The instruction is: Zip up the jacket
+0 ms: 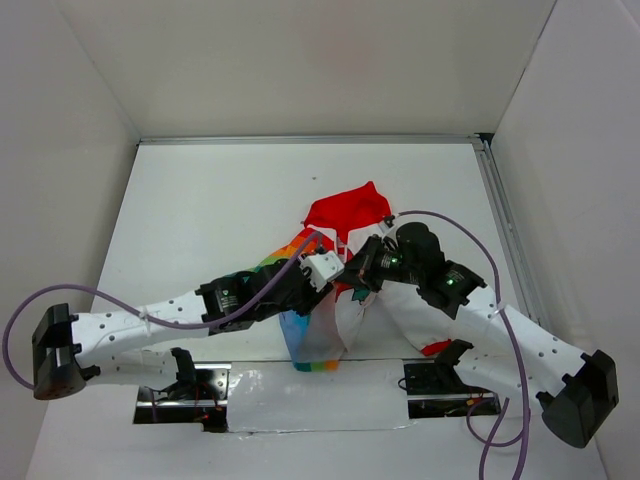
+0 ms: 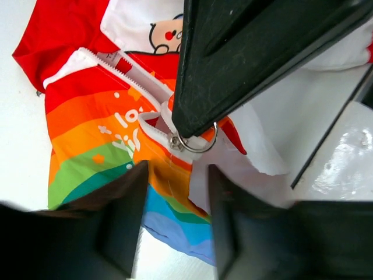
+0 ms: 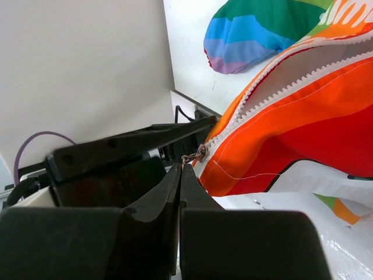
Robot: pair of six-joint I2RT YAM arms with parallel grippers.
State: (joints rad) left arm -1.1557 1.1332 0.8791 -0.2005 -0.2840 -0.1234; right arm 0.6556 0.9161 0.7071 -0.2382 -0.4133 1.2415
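Note:
The jacket point(image 1: 345, 210) lies crumpled at the table's middle, red hood at the back, rainbow stripes toward the front. My right gripper point(image 1: 358, 272) is shut on the ring of the zipper slider point(image 3: 198, 154), pinched at the very fingertips point(image 3: 175, 181). In the left wrist view its black finger point(image 2: 245, 52) comes down onto the metal ring point(image 2: 198, 143), with the white zipper teeth point(image 2: 125, 67) parted above it. My left gripper point(image 1: 335, 270) is right beside it. Its jaws stand apart point(image 2: 175, 175) over the jacket's rainbow hem point(image 2: 175, 221), not pinching it.
White walls enclose the table on three sides, with a metal rail point(image 1: 505, 220) along the right edge. The arm bases and a shiny plate point(image 1: 320, 395) sit at the near edge. Purple cables point(image 1: 450, 225) loop over both arms.

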